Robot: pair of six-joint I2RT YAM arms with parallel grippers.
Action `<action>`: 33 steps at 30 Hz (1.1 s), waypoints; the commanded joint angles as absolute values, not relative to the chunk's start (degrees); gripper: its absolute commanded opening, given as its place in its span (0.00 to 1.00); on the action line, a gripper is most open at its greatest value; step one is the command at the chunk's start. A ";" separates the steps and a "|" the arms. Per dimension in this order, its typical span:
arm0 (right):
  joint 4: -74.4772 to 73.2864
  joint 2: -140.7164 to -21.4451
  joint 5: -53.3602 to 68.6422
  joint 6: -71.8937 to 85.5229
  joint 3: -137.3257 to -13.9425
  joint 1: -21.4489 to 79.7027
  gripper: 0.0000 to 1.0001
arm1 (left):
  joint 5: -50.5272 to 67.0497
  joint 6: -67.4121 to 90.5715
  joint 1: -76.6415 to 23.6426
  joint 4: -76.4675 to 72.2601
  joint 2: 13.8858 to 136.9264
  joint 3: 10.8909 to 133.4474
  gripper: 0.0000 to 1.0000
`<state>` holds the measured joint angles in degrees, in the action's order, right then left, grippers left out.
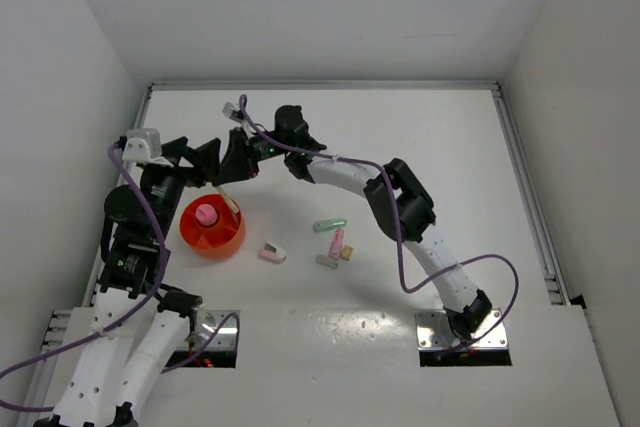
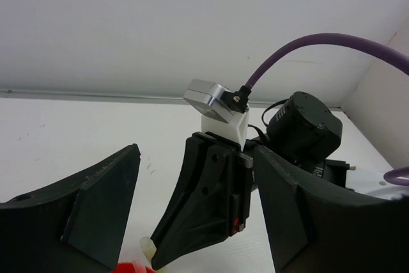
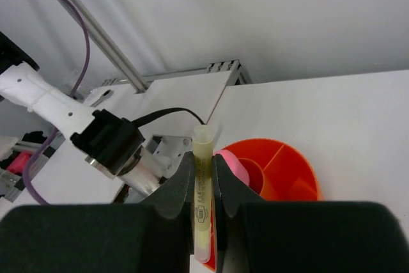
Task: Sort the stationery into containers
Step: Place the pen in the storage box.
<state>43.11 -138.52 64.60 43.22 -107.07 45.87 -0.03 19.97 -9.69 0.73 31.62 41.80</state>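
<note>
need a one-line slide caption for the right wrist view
Right gripper pinching a yellow-green pen near the divided orange bowl, a pink item inside it.

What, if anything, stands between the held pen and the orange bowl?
Nothing visible. The pen, clamped in the right gripper, points at the bowl close by. The open left gripper hovers beside it, and a pink item sits in the bowl.

Robot lab — white enclosure walls (image 1: 80, 57) around a worktable (image 1: 440, 137).
</note>
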 commanded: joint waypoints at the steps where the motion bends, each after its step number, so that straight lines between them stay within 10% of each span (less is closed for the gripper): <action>1: 47.47 -141.49 65.83 42.36 -111.78 45.79 0.00 | 0.00 19.34 -9.32 -0.44 30.94 41.84 0.77; 15: 49.21 -146.95 65.65 41.30 -115.40 45.79 0.01 | -0.53 18.81 -9.32 -0.44 30.94 41.84 0.77; 22: 52.82 -146.95 68.73 42.54 -112.41 45.79 0.22 | -0.53 18.81 -9.32 -0.44 30.94 41.84 0.77; 33: 53.35 -145.72 69.87 43.06 -110.30 45.26 0.28 | -0.53 18.81 -9.32 -0.44 30.94 41.84 0.77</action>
